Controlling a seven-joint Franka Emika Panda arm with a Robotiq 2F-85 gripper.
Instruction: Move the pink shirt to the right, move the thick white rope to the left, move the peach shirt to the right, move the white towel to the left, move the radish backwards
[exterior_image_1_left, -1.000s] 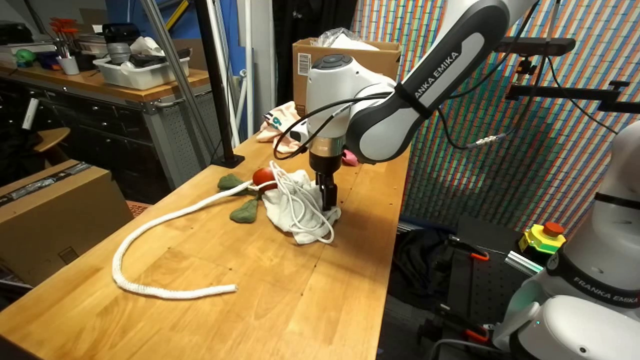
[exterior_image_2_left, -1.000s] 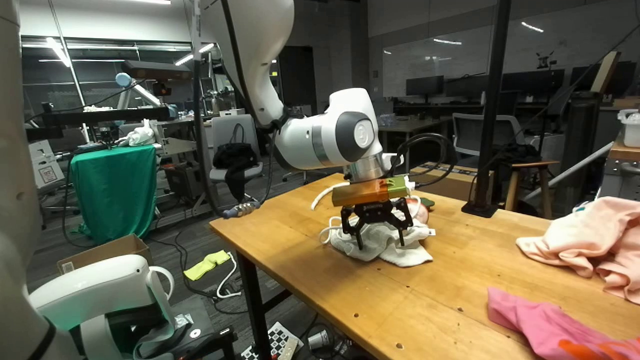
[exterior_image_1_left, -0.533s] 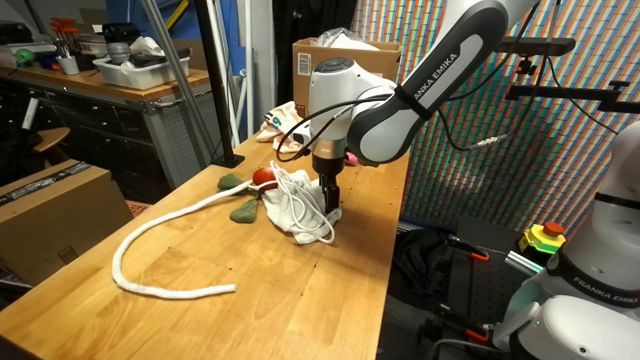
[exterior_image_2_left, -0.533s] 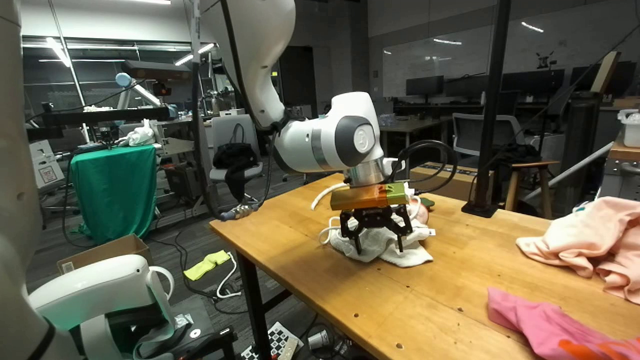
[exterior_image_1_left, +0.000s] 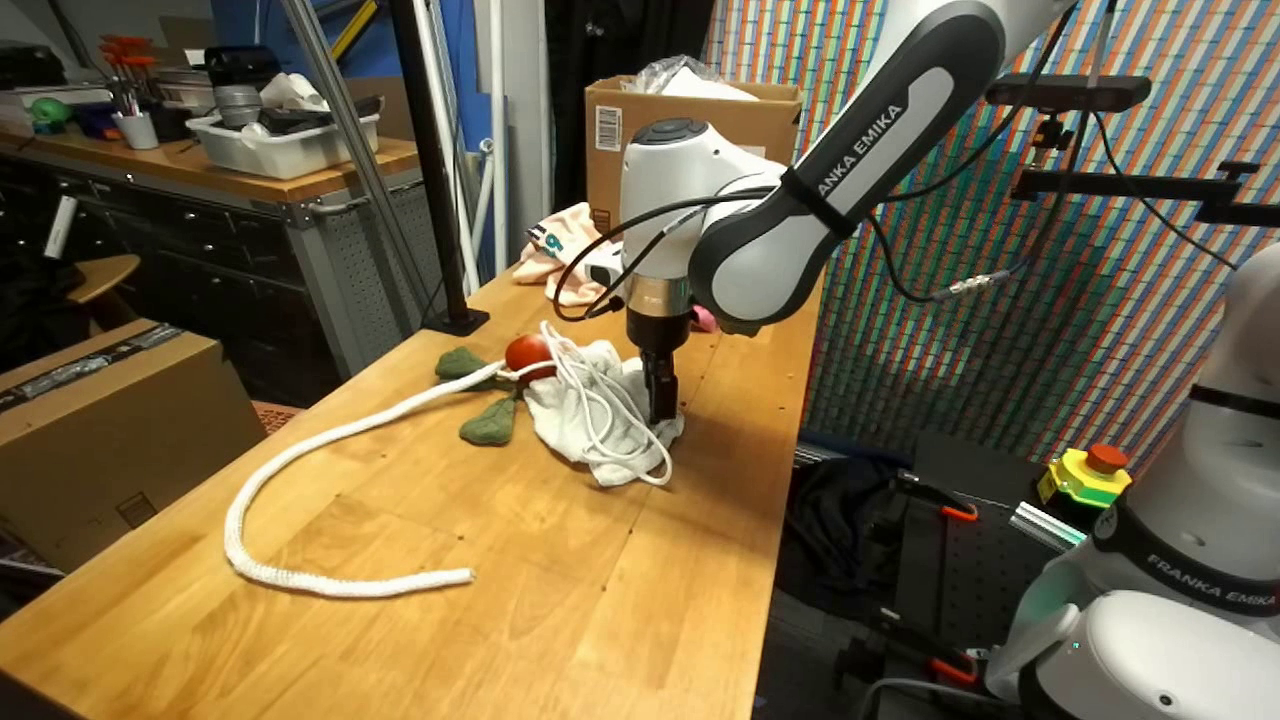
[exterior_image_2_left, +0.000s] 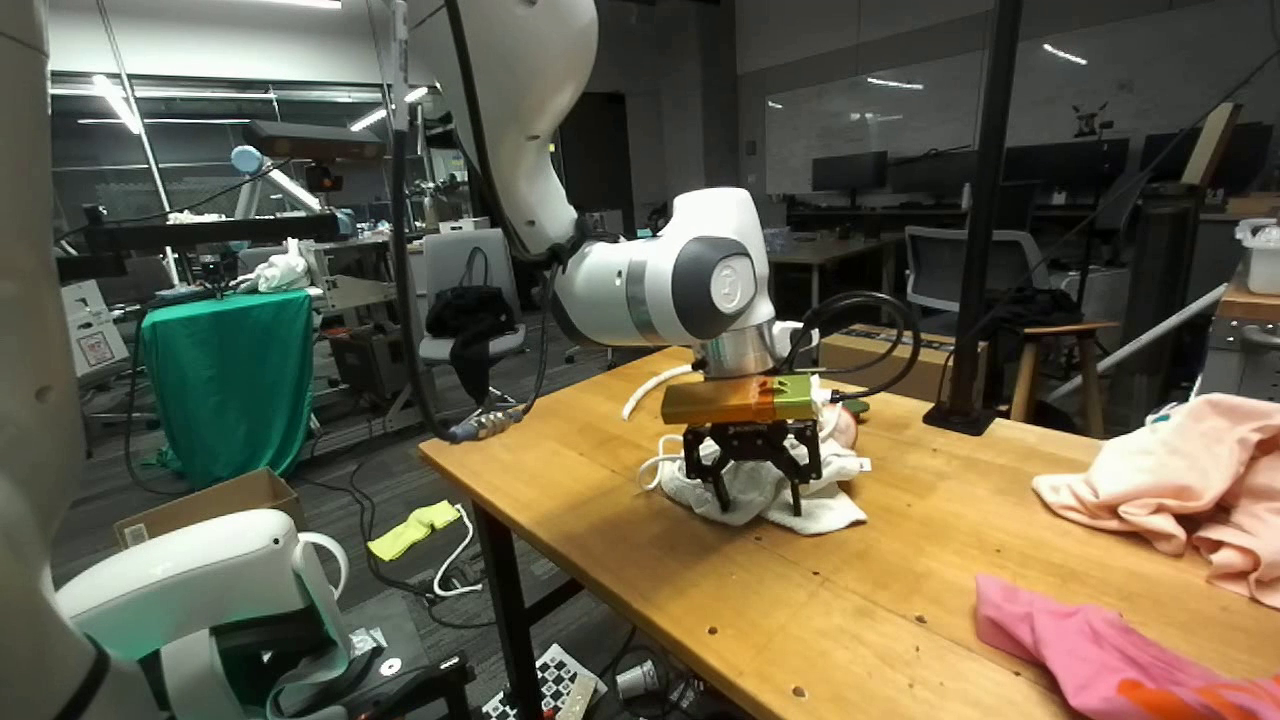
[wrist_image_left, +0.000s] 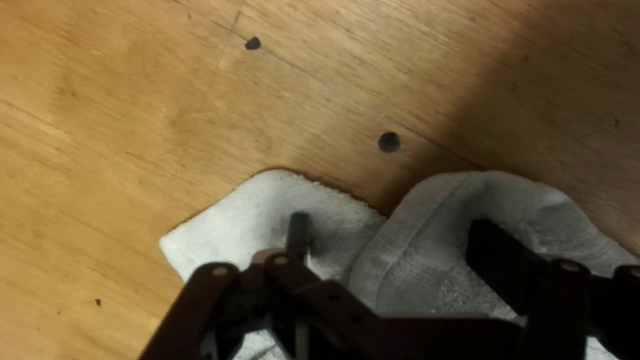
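One white towel (wrist_image_left: 420, 270) lies beneath the gripper (exterior_image_2_left: 761, 507), whose fingers stand spread; thin white loops (exterior_image_1_left: 572, 370) cross the towel; one radish (exterior_image_1_left: 525, 353) sits just beside; one thick white rope (exterior_image_1_left: 345, 587) curves away; one peach shirt (exterior_image_2_left: 1165, 475) and one pink shirt (exterior_image_2_left: 1085, 645) lie well apart from these; all on one wooden desk (exterior_image_1_left: 600, 620); one black post (exterior_image_2_left: 983, 200) at its edge, one stool (exterior_image_2_left: 1068, 328) beyond.

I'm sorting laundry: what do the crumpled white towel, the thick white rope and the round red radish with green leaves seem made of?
Crumpled white towel: probably terry cloth, matte; fuzzy nap, soft folds.
Thick white rope: likely woven fibre, matte, from its knobbly texture; fibre type unclear.
Round red radish: slight sheen, so perhaps plastic or satiny fabric; green leaves likely cloth, matte and puffy.
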